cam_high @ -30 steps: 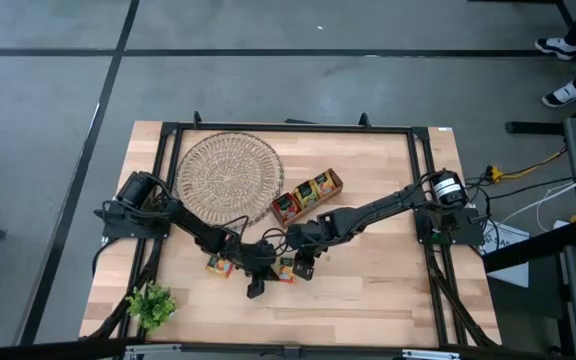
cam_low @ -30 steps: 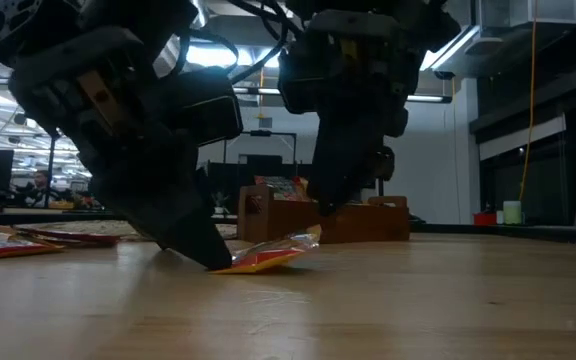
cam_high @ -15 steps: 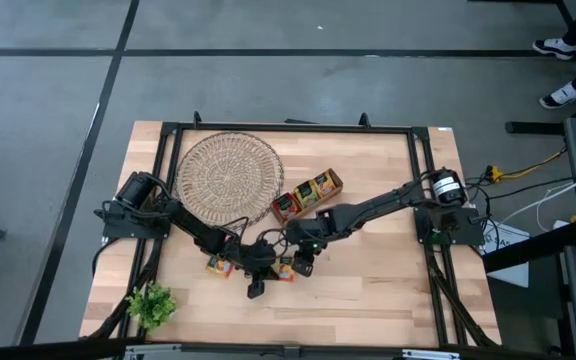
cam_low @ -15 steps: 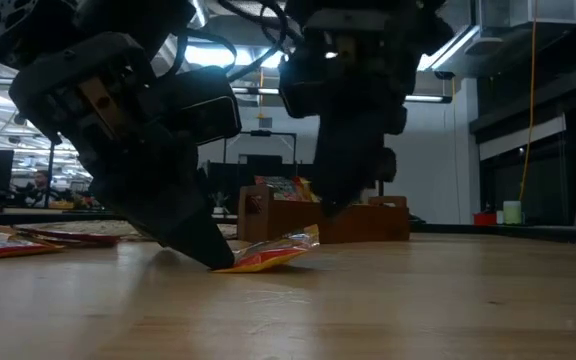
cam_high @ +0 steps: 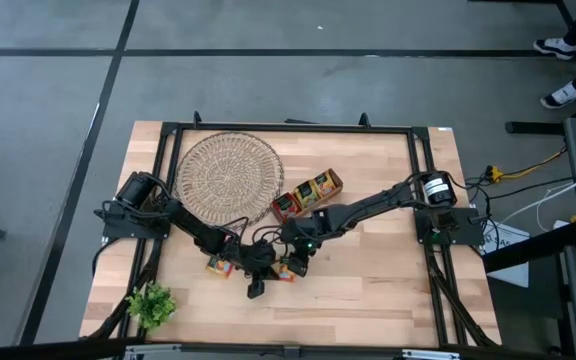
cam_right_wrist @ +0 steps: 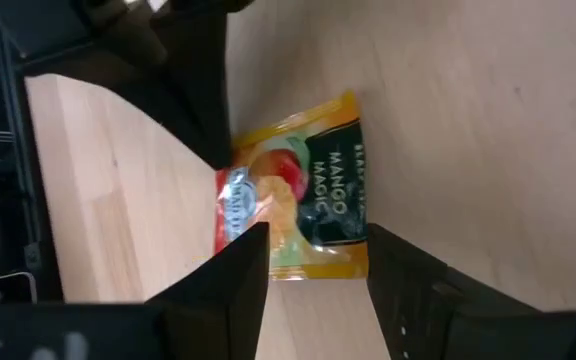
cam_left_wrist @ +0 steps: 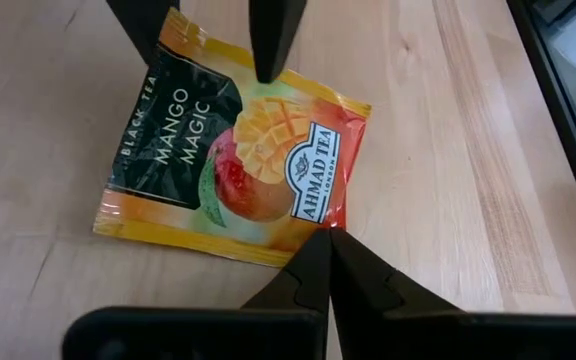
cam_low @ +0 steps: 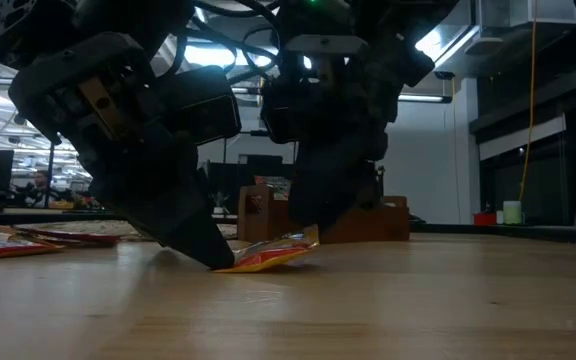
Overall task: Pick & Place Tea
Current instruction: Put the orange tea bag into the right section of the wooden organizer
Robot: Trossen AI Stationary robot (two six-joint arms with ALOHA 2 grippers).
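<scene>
Right gripper [cam_low: 313, 225], fingers spread, now lower and shifted toward the left gripper [cam_low: 213, 255] compared with a second earlier, its tips brought down to either side of the mango tea sachet [cam_low: 268, 255] on the table

Even overhead light washed the tabletop [cam_high: 368, 270] from above. At table height, bright ceiling lamps [cam_low: 223, 55] backlit both arms into near silhouettes, their nearest parts soft and out of focus.

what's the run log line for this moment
left gripper: shut, tips pinning corner of orange-and-dark square mango tea sachet | right gripper: open, straddling sachet | sachet: tilted, one end raised off wooden table
</scene>
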